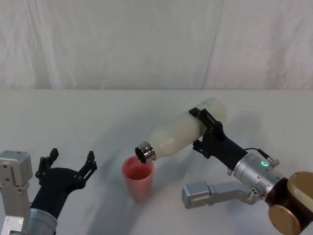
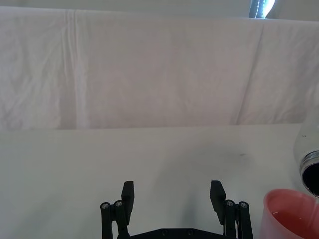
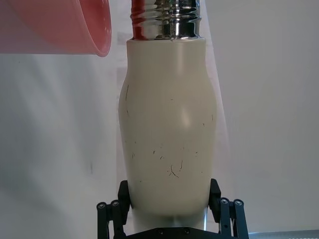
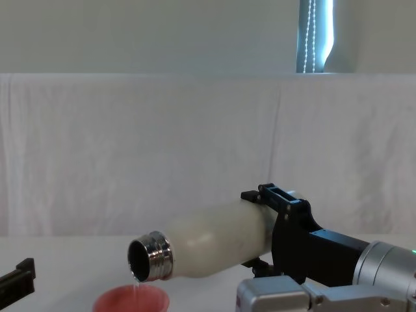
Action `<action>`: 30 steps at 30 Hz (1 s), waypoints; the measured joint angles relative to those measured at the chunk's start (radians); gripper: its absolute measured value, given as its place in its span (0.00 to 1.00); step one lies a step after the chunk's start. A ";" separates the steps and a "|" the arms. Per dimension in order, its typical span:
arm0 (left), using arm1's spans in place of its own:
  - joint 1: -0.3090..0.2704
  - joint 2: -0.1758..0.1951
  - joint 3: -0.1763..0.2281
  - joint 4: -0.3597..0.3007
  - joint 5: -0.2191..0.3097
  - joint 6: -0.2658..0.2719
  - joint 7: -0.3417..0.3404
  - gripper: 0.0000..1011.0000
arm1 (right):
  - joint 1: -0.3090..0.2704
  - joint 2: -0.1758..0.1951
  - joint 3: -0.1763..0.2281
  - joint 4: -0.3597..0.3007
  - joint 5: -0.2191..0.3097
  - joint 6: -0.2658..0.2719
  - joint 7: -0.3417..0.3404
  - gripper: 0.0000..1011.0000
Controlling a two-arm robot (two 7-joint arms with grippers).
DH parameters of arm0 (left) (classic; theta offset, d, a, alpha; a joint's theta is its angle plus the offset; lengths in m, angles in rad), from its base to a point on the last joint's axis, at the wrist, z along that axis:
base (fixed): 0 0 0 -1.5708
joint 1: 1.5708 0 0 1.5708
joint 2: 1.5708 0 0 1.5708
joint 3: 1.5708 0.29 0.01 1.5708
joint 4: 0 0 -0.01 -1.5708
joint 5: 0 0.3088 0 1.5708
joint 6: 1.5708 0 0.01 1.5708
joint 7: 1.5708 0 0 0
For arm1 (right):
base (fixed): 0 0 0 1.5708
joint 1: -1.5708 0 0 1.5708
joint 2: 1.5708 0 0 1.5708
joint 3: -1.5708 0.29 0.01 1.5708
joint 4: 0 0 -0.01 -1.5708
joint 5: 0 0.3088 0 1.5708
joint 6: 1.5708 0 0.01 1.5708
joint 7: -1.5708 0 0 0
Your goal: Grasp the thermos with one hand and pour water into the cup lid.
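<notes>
While the white-draped table (image 1: 58,112) carries little else, the thermos (image 1: 183,131) hangs tilted above it, its chrome neck (image 1: 145,152) dipping over the cup lid (image 1: 138,177), which stands on the cloth near the front. No brand, label or writing can be read on the thermos's cream body, only fine scratches. The right gripper (image 1: 205,131) pinches the thermos near its base, one jaw on each side. The left gripper (image 1: 68,164) hovers beside the cup lid, jaws spread, holding nothing.

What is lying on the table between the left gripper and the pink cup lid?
Nothing: in the head view, bare white table separates the open left gripper from the cup lid.
</notes>
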 joint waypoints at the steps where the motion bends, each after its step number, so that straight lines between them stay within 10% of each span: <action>1: 0.000 0.000 0.000 0.000 0.000 0.000 0.000 0.99 | 0.000 0.000 0.000 0.000 0.000 0.000 0.000 0.94; 30: 0.000 0.000 0.000 0.000 0.000 0.000 0.000 0.99 | -0.003 0.000 -0.002 0.002 -0.002 0.000 -0.001 0.94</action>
